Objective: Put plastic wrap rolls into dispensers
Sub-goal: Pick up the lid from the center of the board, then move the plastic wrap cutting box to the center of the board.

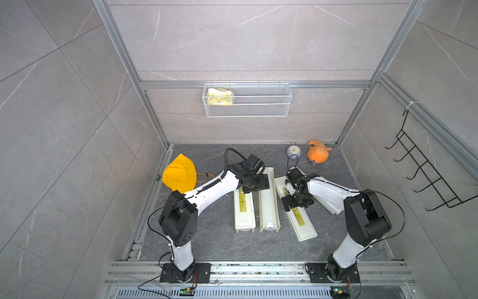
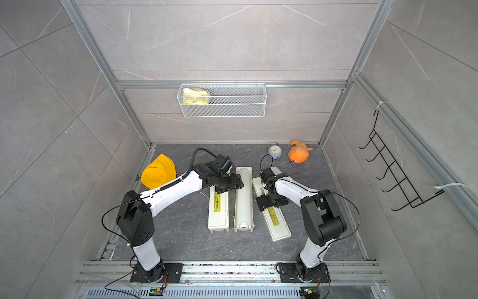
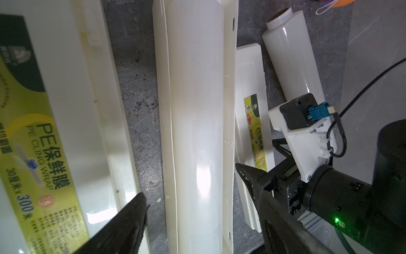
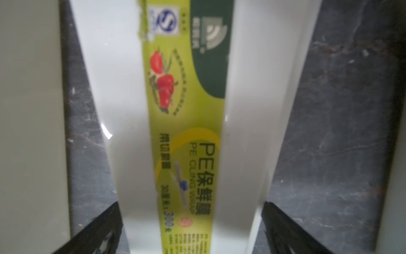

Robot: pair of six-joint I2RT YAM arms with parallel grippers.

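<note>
About half the task looks done. 1 of the 2 plastic wrap rolls, the seated roll (image 1: 269,199), lies lengthwise in the open trough (image 3: 161,88) at the middle of the floor. The labelled cream piece (image 1: 244,214) lies flat just beside the trough with bare floor between them, so that box is not yet shut. The loose roll (image 3: 292,55) rests on the floor just beyond the tilted dispenser (image 1: 301,222), partly under the right arm and outside any box. Whether this tilted piece is a shut box or only a lid, I cannot tell. The right gripper (image 1: 297,203) hangs low over it with jaws spread wide, 1 finger on each side of its yellow label, holding nothing. The left gripper (image 1: 256,184) hovers over the far end of the trough, jaws partly apart and wider than the trough, also holding nothing. Judging from this, what is left is to open the second box, lay the loose roll inside and shut both lids.
</note>
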